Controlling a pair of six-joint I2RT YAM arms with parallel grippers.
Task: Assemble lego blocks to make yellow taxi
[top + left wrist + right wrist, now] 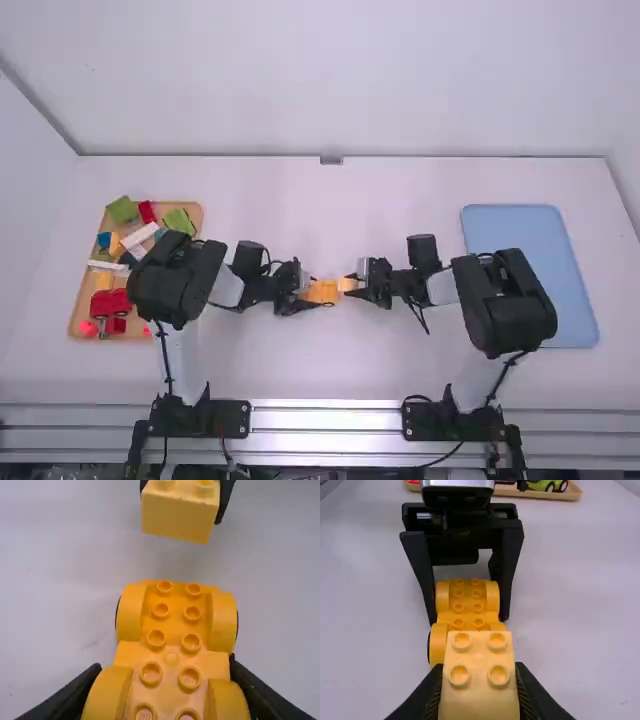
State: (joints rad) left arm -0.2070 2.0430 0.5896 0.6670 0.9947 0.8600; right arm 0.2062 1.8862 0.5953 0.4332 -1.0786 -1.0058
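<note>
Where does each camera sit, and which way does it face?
High: above and behind the arms, facing forward-down onto the table; both arms show.
Left wrist: on that arm, facing the car base; left hand shows.
Right wrist: on that arm, facing yellow block and left hand; right hand shows.
All share car base and block.

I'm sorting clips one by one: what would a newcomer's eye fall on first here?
The orange-yellow car base, mid-table in the left gripper, with a paler yellow block in the right gripper close by its end. Next, the wooden tray of colourful pieces at the table's left and the blue board at its right.
</note>
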